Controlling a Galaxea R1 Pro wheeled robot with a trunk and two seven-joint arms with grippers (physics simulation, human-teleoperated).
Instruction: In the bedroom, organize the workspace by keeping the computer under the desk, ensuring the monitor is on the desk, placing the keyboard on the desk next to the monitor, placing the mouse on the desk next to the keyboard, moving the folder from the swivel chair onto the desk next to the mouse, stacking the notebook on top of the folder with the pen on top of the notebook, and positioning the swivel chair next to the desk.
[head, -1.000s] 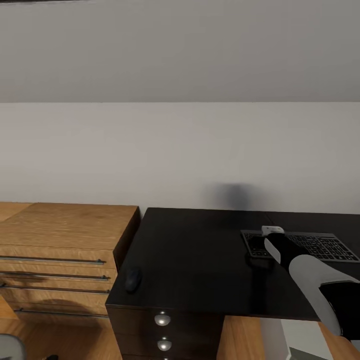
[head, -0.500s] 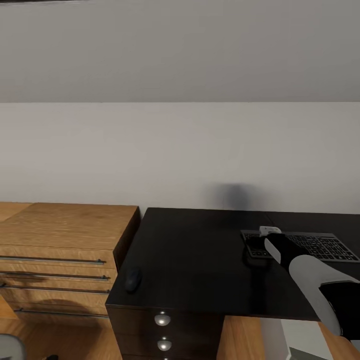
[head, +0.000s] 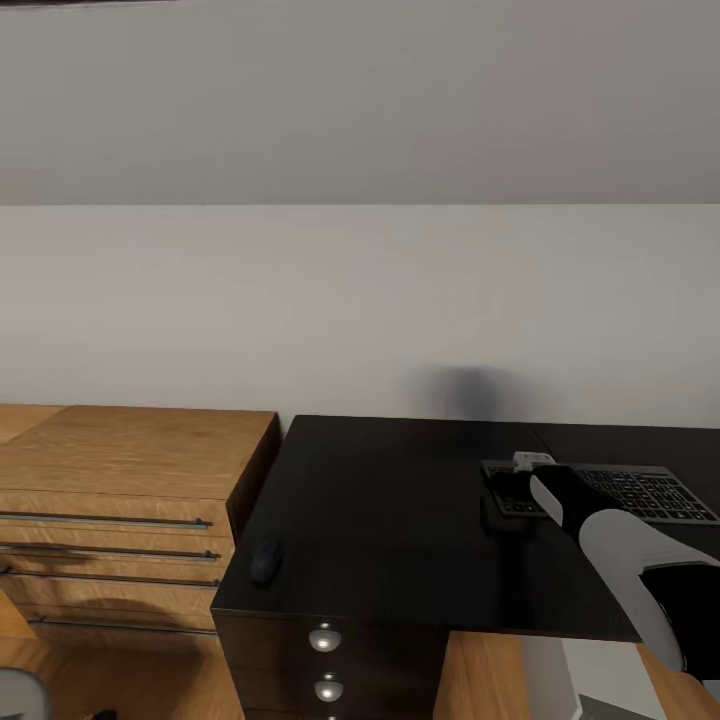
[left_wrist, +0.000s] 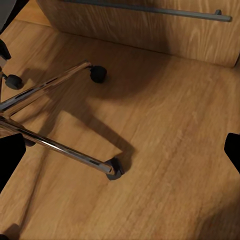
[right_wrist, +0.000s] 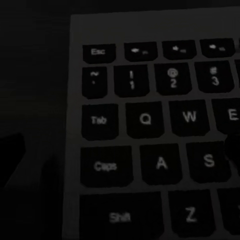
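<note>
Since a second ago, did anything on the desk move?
Only a little. The right pincer crept slightly to the left over the left end of the keyboard. The keyboard, the mouse near the desk's left front corner and the camera view stayed put.

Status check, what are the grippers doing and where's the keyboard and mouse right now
Right gripper over keyboard, left end, grip unclear. Left gripper low over floor, open. Mouse at desk corner, far from keyboard.

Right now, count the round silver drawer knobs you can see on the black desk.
2: one knob on the top drawer below the desk front edge, another knob directly beneath it. Lower drawers are cut off, so more may be hidden.
</note>
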